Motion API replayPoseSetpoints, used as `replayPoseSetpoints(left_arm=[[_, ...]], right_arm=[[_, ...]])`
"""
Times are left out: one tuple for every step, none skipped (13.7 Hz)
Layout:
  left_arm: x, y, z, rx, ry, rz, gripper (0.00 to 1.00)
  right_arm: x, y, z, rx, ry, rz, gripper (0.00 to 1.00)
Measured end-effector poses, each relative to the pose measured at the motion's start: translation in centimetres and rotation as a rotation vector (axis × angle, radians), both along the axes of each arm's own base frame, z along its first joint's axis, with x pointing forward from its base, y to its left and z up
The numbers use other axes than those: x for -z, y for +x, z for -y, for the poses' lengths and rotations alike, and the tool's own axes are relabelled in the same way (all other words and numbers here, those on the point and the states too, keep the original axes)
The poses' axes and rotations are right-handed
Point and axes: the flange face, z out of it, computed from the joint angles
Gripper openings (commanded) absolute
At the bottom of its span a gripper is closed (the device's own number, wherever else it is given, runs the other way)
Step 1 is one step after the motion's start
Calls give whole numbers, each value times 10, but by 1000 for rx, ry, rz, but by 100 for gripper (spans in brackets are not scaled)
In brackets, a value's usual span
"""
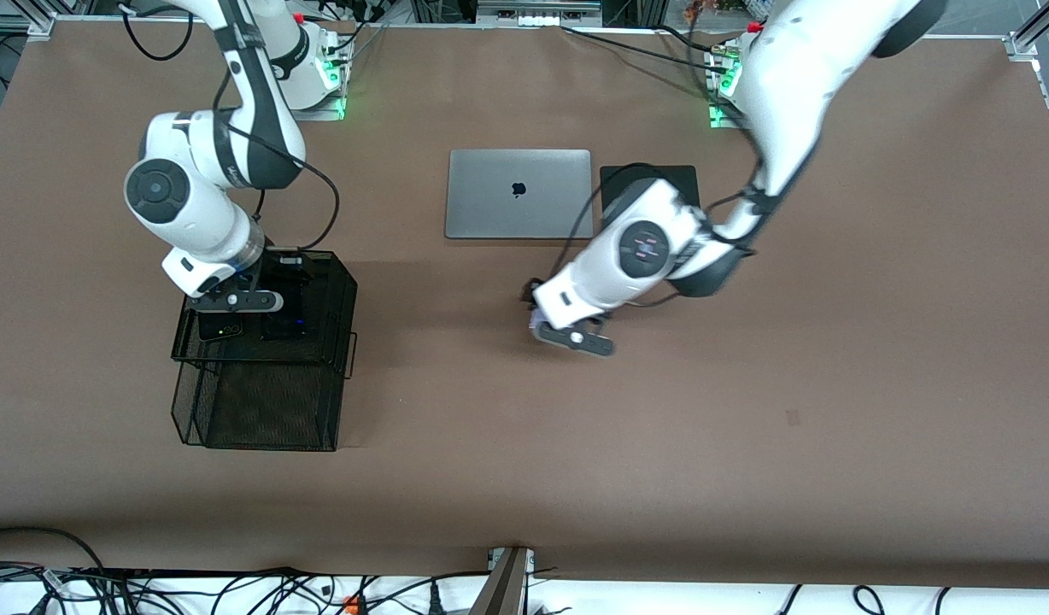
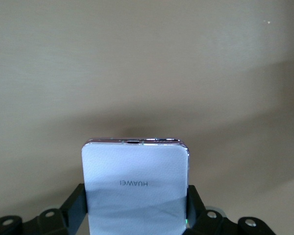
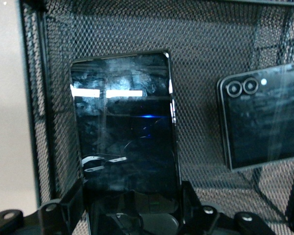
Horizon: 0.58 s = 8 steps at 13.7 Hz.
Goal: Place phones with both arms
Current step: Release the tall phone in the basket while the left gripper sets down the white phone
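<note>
Stowed: 1 squarish black phone [image 3: 264, 120] flat in the mesh basket [image 1: 264, 376]; in hand: long black phone [image 3: 125, 122] pinched by right gripper [image 3: 132, 205] over the basket; outstanding: lilac phone [image 2: 135, 188] clamped by left gripper [image 2: 137, 215] above mid-table.

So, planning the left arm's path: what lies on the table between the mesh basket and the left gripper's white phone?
Nothing: in the front view, only bare brown table separates the mesh basket from the white phone in the left gripper.
</note>
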Motion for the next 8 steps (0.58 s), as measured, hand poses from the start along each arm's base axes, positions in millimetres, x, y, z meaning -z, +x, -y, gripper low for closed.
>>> replayPoseSetpoints(left_arm=[[16, -3, 10, -25, -23, 20, 53], [31, -5, 17, -50, -48, 33, 53], [46, -7, 21, -64, -69, 42, 54], [58, -11, 27, -67, -85, 48, 82], [67, -18, 35, -64, -93, 48, 100], [74, -23, 40, -60, -97, 46, 100], [75, -25, 42, -59, -99, 48, 100], [71, -21, 40, -64, -101, 54, 100]], right_arm=[[4, 2, 0, 5, -2, 6, 100], [5, 3, 1, 15, 3, 10, 100], [3, 5, 2, 21, 8, 18, 100], [-3, 9, 2, 22, 13, 29, 100], [-10, 14, 2, 23, 17, 41, 100], [-20, 19, 1, 23, 20, 41, 100], [-32, 24, 0, 23, 23, 32, 100], [-49, 30, -1, 24, 27, 17, 100]])
